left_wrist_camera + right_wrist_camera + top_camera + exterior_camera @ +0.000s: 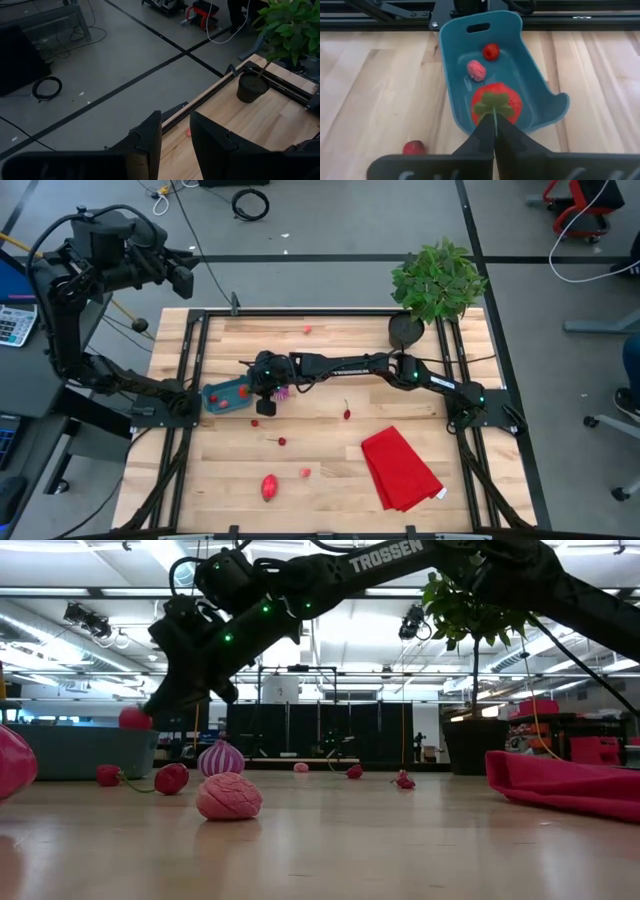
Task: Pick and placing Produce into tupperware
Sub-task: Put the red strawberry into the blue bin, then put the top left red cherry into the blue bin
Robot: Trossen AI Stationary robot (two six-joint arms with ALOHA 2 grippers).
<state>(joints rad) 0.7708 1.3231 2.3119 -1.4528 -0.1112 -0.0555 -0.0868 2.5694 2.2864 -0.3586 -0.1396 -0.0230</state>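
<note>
Wood surface point(330, 470) on a grey concrete floor point(350, 220); red cloth point(400, 468) at the right front, potted plant point(435, 280) at the back. Right end effector point(494, 131) is pinched tight on a strawberry's point(496, 104) stem over the teal tupperware point(540, 100), which holds two smaller pieces; loose produce point(269, 486) scattered in front. Left end effector point(175, 145) parked off the surface, fingers slightly apart, holding nothing.

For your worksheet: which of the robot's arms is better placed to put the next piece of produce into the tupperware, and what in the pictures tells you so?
The right arm. Its gripper is shut on a strawberry by its stem, directly over the teal tupperware. The left gripper is raised off beyond the table's edge, empty.
</note>
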